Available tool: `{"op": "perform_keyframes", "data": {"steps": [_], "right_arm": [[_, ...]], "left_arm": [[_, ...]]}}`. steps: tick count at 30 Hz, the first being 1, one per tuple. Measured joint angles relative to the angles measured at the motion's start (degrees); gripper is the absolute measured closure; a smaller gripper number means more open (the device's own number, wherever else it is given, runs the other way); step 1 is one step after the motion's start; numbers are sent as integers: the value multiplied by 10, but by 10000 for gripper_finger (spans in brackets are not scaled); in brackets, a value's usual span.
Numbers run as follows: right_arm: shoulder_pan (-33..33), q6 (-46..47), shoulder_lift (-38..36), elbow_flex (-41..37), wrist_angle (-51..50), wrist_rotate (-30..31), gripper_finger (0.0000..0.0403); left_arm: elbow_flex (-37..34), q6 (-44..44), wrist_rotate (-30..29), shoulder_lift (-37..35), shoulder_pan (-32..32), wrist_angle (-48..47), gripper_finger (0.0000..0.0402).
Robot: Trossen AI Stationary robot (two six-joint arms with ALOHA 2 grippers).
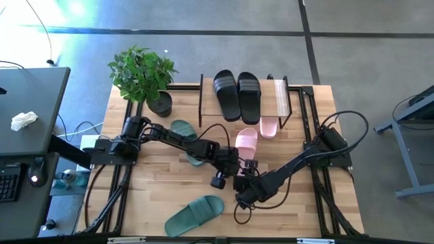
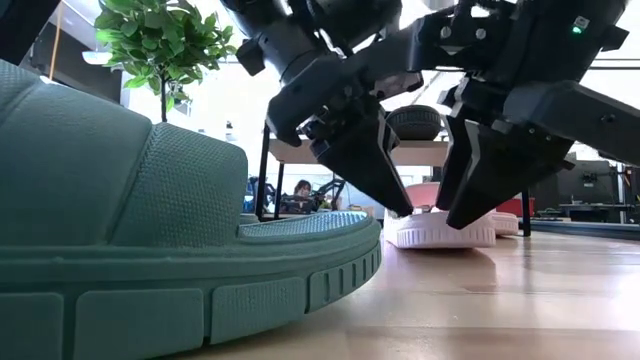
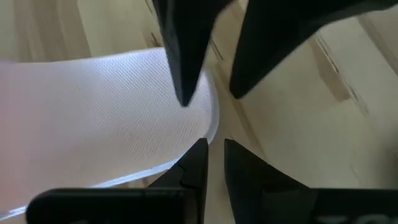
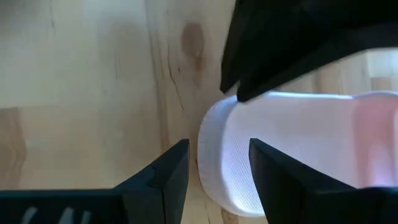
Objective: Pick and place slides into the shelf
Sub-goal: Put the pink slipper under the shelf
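The worktop (image 1: 156,196) is open around the pink slide (image 1: 246,140), which lies just before the shelf (image 1: 279,95), its long axis pointing at the shelf. The right tool (image 4: 217,171) is spread astride the heel. The left tool (image 3: 214,165), equally near, is seen slightly parted, empty.

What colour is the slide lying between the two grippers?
Pale pink; the high view shows it best.

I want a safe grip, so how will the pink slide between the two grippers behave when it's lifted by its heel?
The pink slide looks like thick moulded rubber, so probably light and only slightly bendy. Its textured footbed should resist slipping. Lying flat on the table, it seems unlikely to roll.
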Motion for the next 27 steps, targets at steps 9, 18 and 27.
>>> {"op": "perform_keyframes", "data": {"steps": [9, 18, 27], "right_arm": [[-10, 42, 0, -28, -1, -34, 269], [-10, 73, 0, -36, -3, -12, 318], [-6, 81, 1, -13, -78, 27, 391]], "left_arm": [[0, 0, 29, -9, 0, -17, 373], [0, 8, 29, -66, 0, -88, 392], [0, 35, 5, -151, -4, -190, 399]]}}
